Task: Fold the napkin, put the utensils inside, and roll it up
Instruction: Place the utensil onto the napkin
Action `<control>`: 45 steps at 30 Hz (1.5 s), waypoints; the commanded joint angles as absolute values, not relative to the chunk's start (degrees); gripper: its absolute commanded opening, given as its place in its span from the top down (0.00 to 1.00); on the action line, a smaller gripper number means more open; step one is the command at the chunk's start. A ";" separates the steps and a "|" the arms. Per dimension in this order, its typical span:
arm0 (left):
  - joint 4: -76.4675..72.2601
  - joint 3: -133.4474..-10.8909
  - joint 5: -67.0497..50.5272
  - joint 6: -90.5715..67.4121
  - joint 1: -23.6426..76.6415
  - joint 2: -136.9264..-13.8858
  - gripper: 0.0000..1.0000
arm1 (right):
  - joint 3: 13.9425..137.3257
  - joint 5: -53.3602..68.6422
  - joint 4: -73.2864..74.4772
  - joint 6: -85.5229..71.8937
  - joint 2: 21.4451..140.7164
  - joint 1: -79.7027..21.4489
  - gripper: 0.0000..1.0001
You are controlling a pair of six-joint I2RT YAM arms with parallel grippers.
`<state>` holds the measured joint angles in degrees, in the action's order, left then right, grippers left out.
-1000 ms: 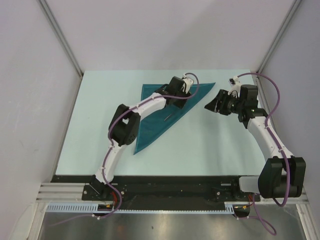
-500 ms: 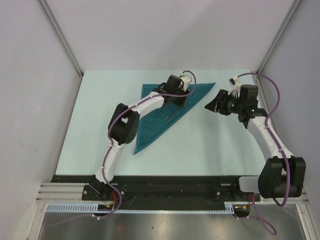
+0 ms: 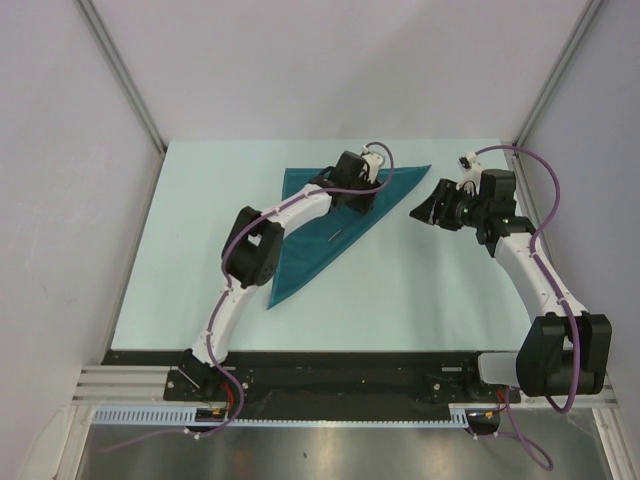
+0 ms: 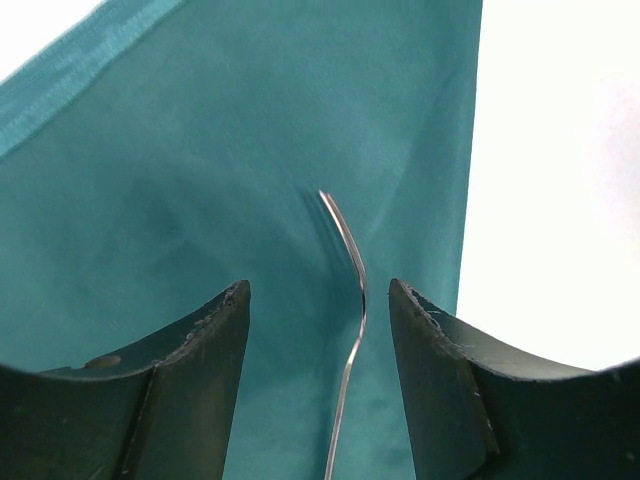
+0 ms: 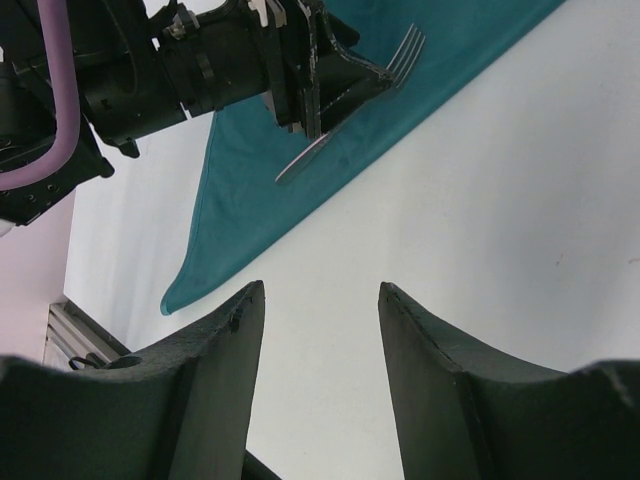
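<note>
We count one napkin (image 3: 295, 255), folded into a triangle on the surface (image 3: 400, 300). One fork (image 4: 357, 262) lies on it. Our left gripper (image 4: 318, 290) straddles it, released. Our right gripper (image 5: 320, 290) hangs released and empty, right of the napkin.

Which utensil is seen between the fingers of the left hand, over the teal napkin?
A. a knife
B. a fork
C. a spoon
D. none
B: the right wrist view shows the tines of a fork sticking out past the left hand, over the napkin.
</note>
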<state>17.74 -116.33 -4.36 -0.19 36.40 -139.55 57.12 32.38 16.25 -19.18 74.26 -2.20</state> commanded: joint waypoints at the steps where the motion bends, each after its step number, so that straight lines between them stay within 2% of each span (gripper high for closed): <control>1: 17.05 -120.41 -2.38 -1.67 36.39 -140.54 0.37 | 57.31 32.43 16.61 -18.02 74.09 -2.46 0.46; 10: 20.39 -123.31 -1.14 -2.20 36.39 -142.12 0.37 | 57.39 32.34 16.61 -18.11 74.18 -2.46 0.46; 17: 14.16 -113.57 -3.16 -5.62 36.47 -136.67 0.38 | 57.30 32.43 16.43 -18.11 74.62 -2.46 0.46; 22: 13.97 -113.03 -5.27 -7.38 36.91 -136.76 0.39 | 57.30 32.52 16.52 -18.11 74.44 -2.64 0.46; 45: 12.83 -110.66 6.50 -6.07 42.98 -133.68 0.39 | 57.48 32.78 17.05 -17.75 74.53 -3.34 0.45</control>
<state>14.15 -111.31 2.92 -6.09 41.34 -138.67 57.10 32.40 16.49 -18.94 74.56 -2.72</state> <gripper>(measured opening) 0.614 0.545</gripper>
